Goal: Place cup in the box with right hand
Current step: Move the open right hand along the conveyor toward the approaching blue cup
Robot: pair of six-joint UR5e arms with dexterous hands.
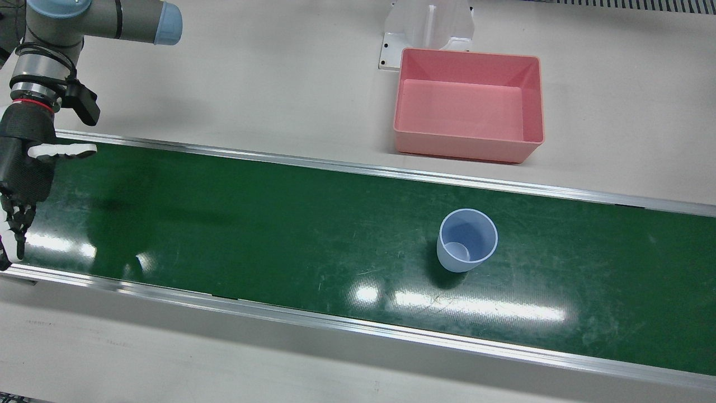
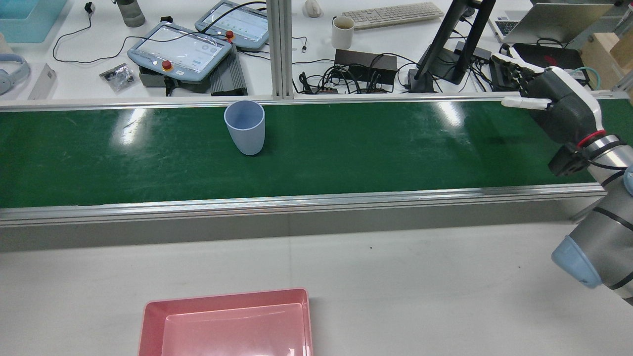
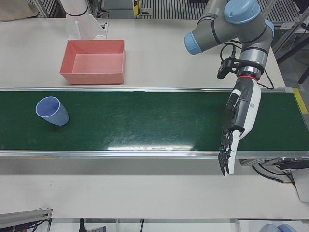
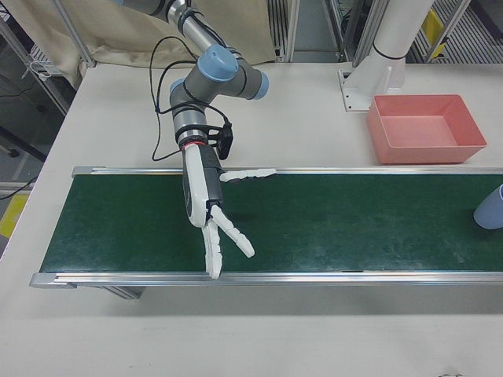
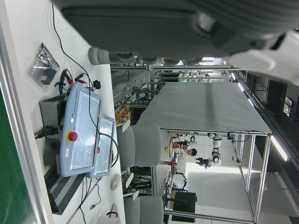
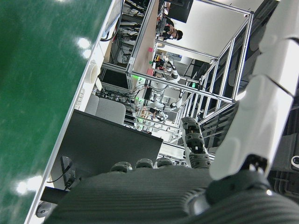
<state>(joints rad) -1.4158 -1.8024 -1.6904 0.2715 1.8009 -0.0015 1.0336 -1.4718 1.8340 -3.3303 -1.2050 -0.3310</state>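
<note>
A light blue cup point(image 1: 467, 240) stands upright on the green conveyor belt point(image 1: 224, 224); it also shows in the rear view point(image 2: 245, 127), the left-front view point(image 3: 52, 111) and at the right edge of the right-front view point(image 4: 491, 208). The pink box point(image 1: 464, 146) sits empty on the white table behind the belt, close to the cup point(image 2: 225, 296) point(image 3: 91, 77) point(image 4: 428, 153). My right hand point(image 1: 22, 168) is open and empty over the belt's far end, well away from the cup point(image 2: 554, 104) point(image 4: 208, 204). My left hand point(image 3: 239, 121) is open and empty over the belt's other end.
A white pedestal point(image 1: 428, 28) stands right behind the box. Aluminium rails point(image 1: 358, 165) edge the belt. Beyond the belt a desk holds teach pendants point(image 2: 180, 49), a mug point(image 2: 342, 32), cables and a monitor stand point(image 2: 445, 49) near my right hand.
</note>
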